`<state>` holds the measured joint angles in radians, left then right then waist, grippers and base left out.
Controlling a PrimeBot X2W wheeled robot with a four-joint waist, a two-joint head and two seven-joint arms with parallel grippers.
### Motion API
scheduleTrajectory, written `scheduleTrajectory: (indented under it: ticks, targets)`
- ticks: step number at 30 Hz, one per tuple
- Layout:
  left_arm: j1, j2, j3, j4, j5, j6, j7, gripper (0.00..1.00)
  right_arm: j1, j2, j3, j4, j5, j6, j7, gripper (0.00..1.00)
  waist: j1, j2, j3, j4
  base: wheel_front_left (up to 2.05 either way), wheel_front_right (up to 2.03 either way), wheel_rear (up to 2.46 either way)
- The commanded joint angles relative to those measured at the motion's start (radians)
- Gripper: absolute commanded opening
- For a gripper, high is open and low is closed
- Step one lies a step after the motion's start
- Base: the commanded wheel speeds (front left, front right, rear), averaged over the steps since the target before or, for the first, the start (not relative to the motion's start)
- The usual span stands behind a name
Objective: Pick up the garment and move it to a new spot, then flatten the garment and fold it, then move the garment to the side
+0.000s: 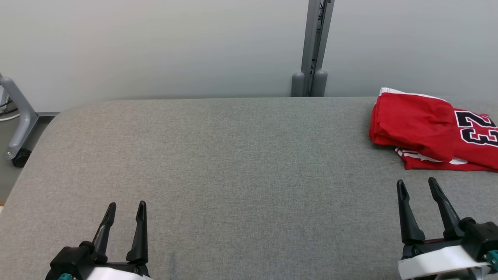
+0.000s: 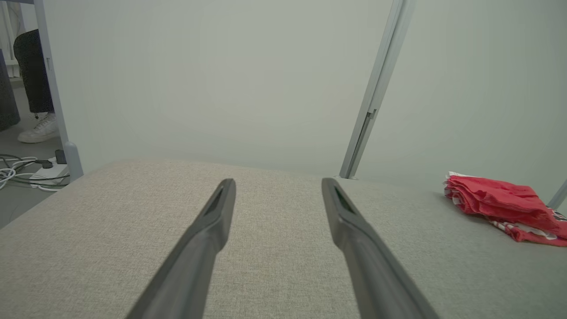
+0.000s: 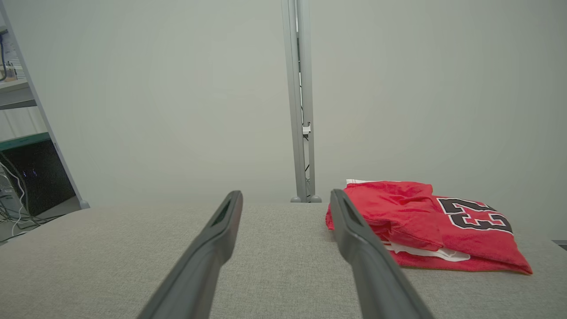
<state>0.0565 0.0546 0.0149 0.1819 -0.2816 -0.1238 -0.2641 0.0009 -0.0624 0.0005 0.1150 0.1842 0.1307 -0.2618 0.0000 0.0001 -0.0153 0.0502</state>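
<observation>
The garment (image 1: 428,130) is a red jersey with white trim and a black number 23, lying folded in a bundle at the far right of the grey table (image 1: 233,155). It also shows at the right in the left wrist view as the garment (image 2: 500,204), and ahead and right in the right wrist view as the garment (image 3: 425,221). My right gripper (image 1: 417,182) stands open just in front of the garment, apart from it and holding nothing. At the lower left my left gripper (image 1: 127,205) is open and empty, far from the garment.
A grey upright post (image 1: 313,46) stands behind the table against a pale wall. A grey frame leg with a caster (image 1: 17,120) sits off the table's left edge. A person's leg and white shoe (image 2: 37,128) and floor cables (image 2: 26,173) lie beyond the left side.
</observation>
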Motion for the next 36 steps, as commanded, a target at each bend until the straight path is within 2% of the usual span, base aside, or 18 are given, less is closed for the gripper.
scheduleTrajectory:
  ticks: [1,22,23,27,36]
  targets:
    - [-0.014,0.003,0.002,0.001,0.004,-0.008,0.0,1.0,0.002,-0.001,-0.004,-0.004,-0.003,0.0,-0.004,1.0,0.0,-0.0001,0.0,-0.001,0.0,0.0,0.0]
    - [-0.025,-0.001,-0.01,0.022,0.011,-0.007,0.0,1.0,-0.003,0.009,0.004,0.006,0.0,0.0,-0.004,1.0,0.0,-0.0001,-0.005,-0.004,0.0,0.0,0.0]
    - [-0.009,-0.003,-0.01,0.021,0.007,-0.006,0.0,0.0,-0.001,0.009,0.006,0.004,0.0,0.0,0.0,0.0,0.0,-0.0001,-0.005,-0.004,0.0,0.0,0.0]
    - [0.013,-0.012,-0.014,0.052,-0.001,-0.006,0.003,0.0,0.018,0.018,0.01,0.033,0.009,0.0,0.003,0.0,0.0,-0.0001,-0.005,-0.004,0.0,0.0,0.0]
    - [-0.011,-0.01,0.0,0.053,-0.166,-0.006,0.049,0.0,0.002,0.011,0.001,0.043,0.191,0.0,0.044,0.0,0.0,-0.0001,-0.003,-0.008,0.0,0.0,0.0]
